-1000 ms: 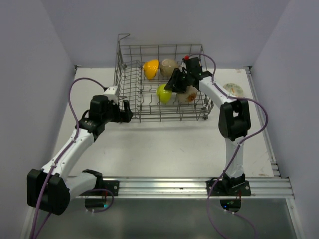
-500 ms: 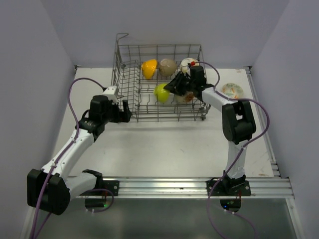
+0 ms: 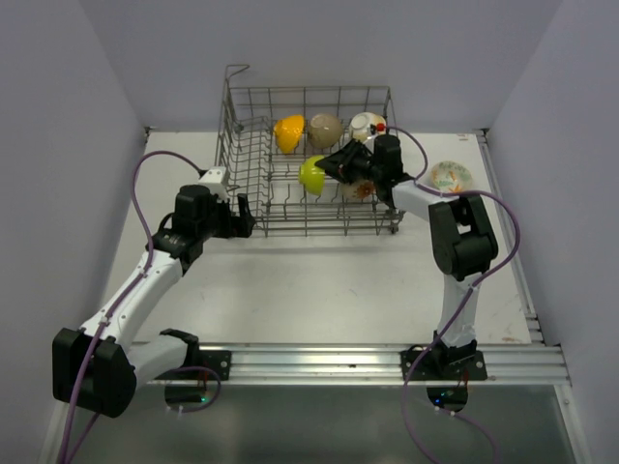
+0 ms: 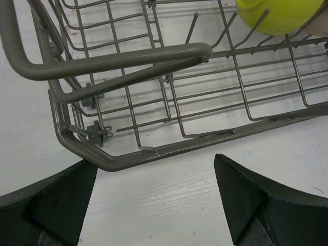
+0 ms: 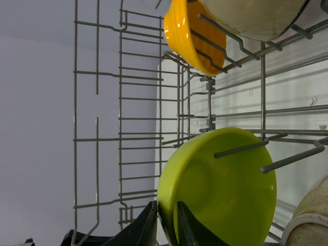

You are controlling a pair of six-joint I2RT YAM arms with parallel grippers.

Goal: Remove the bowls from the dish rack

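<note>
The grey wire dish rack [image 3: 309, 91] stands at the back of the table. It holds an orange bowl [image 3: 290, 132], a beige bowl [image 3: 326, 129], a white patterned bowl [image 3: 367, 123], a lime green bowl [image 3: 311, 174], and a patterned bowl [image 3: 364, 189] partly hidden by my right arm. My right gripper [image 3: 331, 166] is inside the rack, shut on the lime green bowl's rim [image 5: 225, 189], with one finger on each side of it [image 5: 166, 229]. My left gripper [image 3: 242, 215] is open and empty at the rack's near left corner [image 4: 128, 159], fingers [image 4: 51, 205] just off the wire.
A patterned bowl [image 3: 450, 175] sits on the table right of the rack. Upright tines [image 5: 241, 147] lie across the green bowl's face. The orange bowl [image 5: 192, 33] and beige bowl [image 5: 251, 15] sit behind it. White walls close in on three sides.
My right wrist turned and shifted right, uncovering the white patterned bowl at the back. The green bowl shifted slightly up and left. The rack's left side nudged left. The left arm held still.
</note>
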